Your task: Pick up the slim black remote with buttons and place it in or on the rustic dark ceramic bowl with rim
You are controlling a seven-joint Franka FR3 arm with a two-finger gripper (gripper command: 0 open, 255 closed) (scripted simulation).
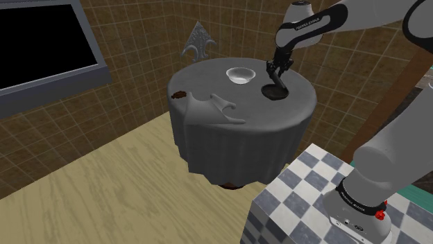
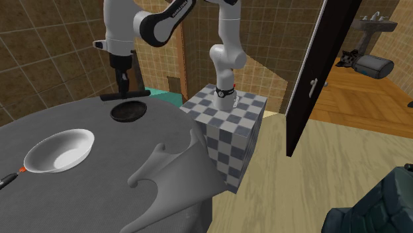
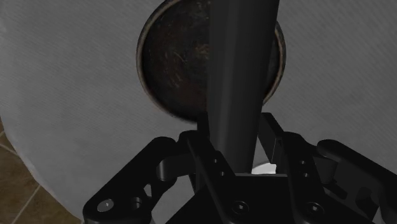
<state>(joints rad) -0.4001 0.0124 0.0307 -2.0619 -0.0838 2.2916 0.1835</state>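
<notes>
Slim black remote [image 3: 238, 83] is hanging level just above the dark bowl [image 3: 172, 70], clamped in the gripper [image 1: 279, 69].
Released lying flat, it is risking toppling over the rim onto the tabletop [image 1: 208, 76].

Arm [image 1: 399, 138] is rising from its base at 5 o'clock in the shoulder view and bending at the elbow [image 1: 418, 21] near 1 o'clock. From there it is reaching back toward 9 o'clock, with the forearm [image 1: 347, 17] running along the top edge. The wrist [image 1: 303, 31] is pointing down, and the gripper [image 1: 279, 69] is hanging below it with fingers aimed at 6 o'clock. In the second exterior view the arm [image 2: 226, 40] is standing at 12 o'clock, with the gripper [image 2: 123, 73] hanging vertical at 10 o'clock. In the wrist view the fingers [image 3: 275, 137] are closing on the black remote [image 3: 242, 63] from both sides — clasping it near its middle, one end projecting straight ahead.
</notes>
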